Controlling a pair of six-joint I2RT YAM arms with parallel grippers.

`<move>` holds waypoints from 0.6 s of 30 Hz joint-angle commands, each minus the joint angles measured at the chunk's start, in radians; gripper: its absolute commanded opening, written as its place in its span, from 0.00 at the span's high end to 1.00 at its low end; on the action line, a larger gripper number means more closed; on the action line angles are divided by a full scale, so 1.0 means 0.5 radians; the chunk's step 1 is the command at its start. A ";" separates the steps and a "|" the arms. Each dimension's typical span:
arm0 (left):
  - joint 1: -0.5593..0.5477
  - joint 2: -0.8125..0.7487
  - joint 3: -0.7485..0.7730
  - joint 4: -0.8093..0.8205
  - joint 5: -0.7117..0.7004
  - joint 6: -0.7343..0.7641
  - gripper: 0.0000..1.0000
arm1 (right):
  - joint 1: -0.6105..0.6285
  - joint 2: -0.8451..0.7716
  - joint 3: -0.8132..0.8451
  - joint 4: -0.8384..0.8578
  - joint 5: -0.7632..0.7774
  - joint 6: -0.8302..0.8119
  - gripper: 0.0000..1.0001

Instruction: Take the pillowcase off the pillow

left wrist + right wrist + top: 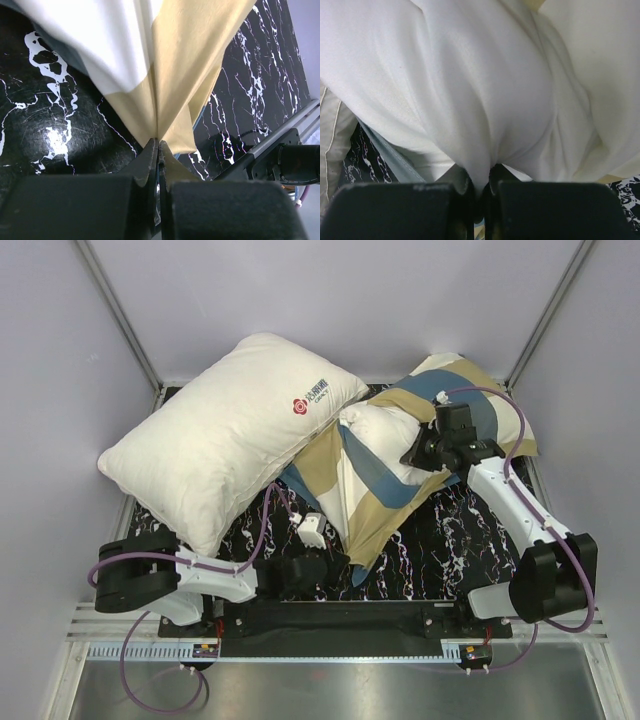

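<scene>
The checked pillowcase [365,502] in teal, tan and cream lies crumpled across the middle of the table. The plain off-white pillow [385,438] bulges out of its open end. My left gripper [328,562] is low at the near edge, shut on a tan corner of the pillowcase [190,60], with the fabric fanning up from the closed jaws of the left gripper [159,145]. My right gripper [416,454] is shut on a pinched fold of the pillow [470,75]. That white fabric fills the right wrist view above the right gripper [481,179]. The rest of the pillow is hidden inside the case.
A second white pillow with a red logo [230,430] lies at the back left, overlapping the pillowcase's left edge. The black marble-patterned table top [440,540] shows at the front. A metal rail [330,645] runs along the near edge, and walls close in the back and sides.
</scene>
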 commanded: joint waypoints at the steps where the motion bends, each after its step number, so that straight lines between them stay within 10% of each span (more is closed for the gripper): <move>1: -0.077 0.064 -0.083 -0.514 0.056 0.042 1.00 | -0.151 -0.084 0.239 0.499 0.423 -0.112 1.00; 13: 0.030 -0.073 0.398 -0.826 -0.103 0.443 0.98 | -0.112 -0.489 -0.138 0.590 0.186 0.062 1.00; 18: 0.049 -0.193 0.951 -1.084 -0.168 0.723 0.19 | 0.134 -0.566 -0.359 0.652 0.324 0.093 1.00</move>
